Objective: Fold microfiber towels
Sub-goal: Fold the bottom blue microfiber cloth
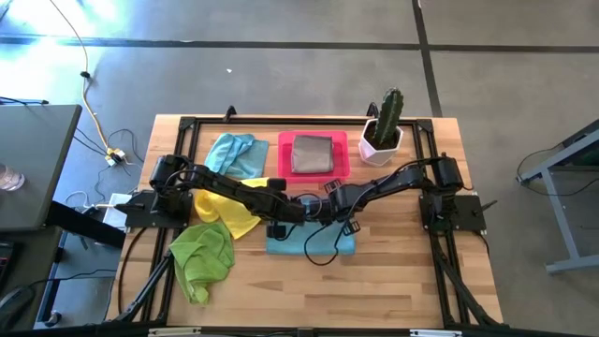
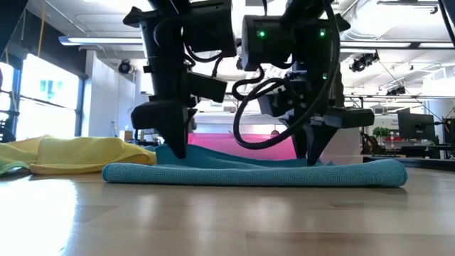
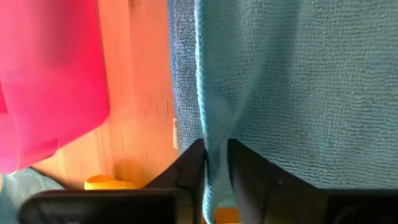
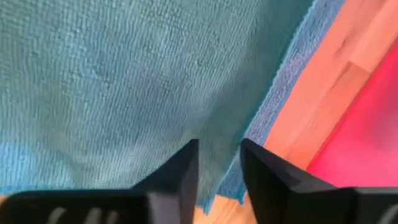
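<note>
A light blue towel (image 1: 344, 245) lies flat on the table near the front middle; it also shows in the low view (image 2: 256, 173). My left gripper (image 1: 281, 227) stands at its far left part and my right gripper (image 1: 329, 223) at its far right part. Both point down and are opening to let go of the towel. A yellow towel (image 1: 225, 211), a lime green towel (image 1: 201, 253) and a second light blue towel (image 1: 234, 154) lie loose on the table's left half. A folded grey towel (image 1: 312, 153) rests on the pink tray (image 1: 342, 168). My left gripper is opening, with the towel's upper-layer edge (image 3: 213, 134) loose between its two fingers, which come from above, pointing down. The edge stands slightly raised as a ridge (image 2: 192, 155); the rest of the towel lies on the table. My right gripper has the upper layer's edge (image 4: 225, 142) between its two fingers, which come from above, pointing down. The layer is raised a little off the lower layer (image 4: 292, 68). The rest of the towel lies on the table (image 2: 355, 171).
A potted cactus (image 1: 382, 126) stands at the far right, next to the pink tray. The loose towels take up the table's left half. Bare wood (image 1: 393, 271) shows at the front right. A black cable loop (image 1: 318, 251) hangs over the towel.
</note>
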{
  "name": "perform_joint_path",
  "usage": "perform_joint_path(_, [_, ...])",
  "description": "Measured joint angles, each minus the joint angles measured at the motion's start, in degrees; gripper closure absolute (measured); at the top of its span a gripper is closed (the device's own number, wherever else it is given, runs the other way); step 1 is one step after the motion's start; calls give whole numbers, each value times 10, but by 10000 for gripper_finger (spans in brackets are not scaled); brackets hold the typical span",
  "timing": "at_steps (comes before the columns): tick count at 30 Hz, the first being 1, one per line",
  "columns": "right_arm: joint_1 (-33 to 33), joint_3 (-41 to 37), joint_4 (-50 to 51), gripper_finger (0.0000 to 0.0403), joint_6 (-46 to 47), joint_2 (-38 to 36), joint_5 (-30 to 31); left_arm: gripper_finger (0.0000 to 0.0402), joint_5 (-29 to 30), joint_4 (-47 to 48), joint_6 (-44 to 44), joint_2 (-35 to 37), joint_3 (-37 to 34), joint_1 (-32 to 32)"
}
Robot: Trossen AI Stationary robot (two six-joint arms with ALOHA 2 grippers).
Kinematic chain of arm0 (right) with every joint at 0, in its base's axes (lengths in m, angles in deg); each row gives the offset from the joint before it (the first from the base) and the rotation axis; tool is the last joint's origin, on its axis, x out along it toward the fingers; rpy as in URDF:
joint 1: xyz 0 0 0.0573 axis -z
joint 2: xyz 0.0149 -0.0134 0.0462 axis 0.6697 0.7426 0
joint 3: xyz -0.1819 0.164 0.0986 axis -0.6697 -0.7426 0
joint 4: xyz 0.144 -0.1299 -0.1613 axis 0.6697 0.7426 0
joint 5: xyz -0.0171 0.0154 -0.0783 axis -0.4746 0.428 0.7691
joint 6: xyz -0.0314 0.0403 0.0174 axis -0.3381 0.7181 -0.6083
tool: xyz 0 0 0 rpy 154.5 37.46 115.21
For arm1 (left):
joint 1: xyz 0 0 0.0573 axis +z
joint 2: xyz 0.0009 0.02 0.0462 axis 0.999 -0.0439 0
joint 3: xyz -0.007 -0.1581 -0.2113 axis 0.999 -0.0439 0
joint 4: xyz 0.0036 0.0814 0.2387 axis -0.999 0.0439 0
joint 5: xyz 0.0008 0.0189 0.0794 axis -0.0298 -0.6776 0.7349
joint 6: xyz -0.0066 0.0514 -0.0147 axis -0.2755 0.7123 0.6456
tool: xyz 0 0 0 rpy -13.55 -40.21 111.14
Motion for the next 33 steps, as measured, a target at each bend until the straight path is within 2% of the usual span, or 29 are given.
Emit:
perform_joint_path(3, [0, 14, 23, 261, 41, 0, 50, 311, 6, 9, -6, 0, 0, 0])
perform_joint_path(7, [0, 46, 86, 257, 85, -2, 91, 284, 20, 49, -15, 0, 12, 0])
perform_joint_path(12, [-2, 53, 122, 257, 169, -46, 67, 275, 45, 127, -39, 2, 46, 0])
perform_joint_path(15, [-12, 17, 108, 258, 229, -99, 51, 275, 21, 163, -44, 2, 63, 0])
perform_joint_path(20, [-57, -93, -3, 258, 333, -207, 56, 275, -111, 157, -33, 2, 63, -17])
perform_joint_path(24, [-95, -190, -147, 258, 419, -268, 56, 275, -170, 53, -23, 2, 48, -48])
perform_joint_path(26, [-112, -226, -202, 258, 456, -280, 56, 275, -172, 13, -11, 2, 45, -67])
perform_joint_path(29, [-136, -266, -262, 258, 515, -280, 51, 275, -145, -31, -1, 2, 41, -90])
perform_joint_path(33, [-166, -300, -319, 258, 579, -263, 47, 275, -99, -40, -12, 2, 40, -105])
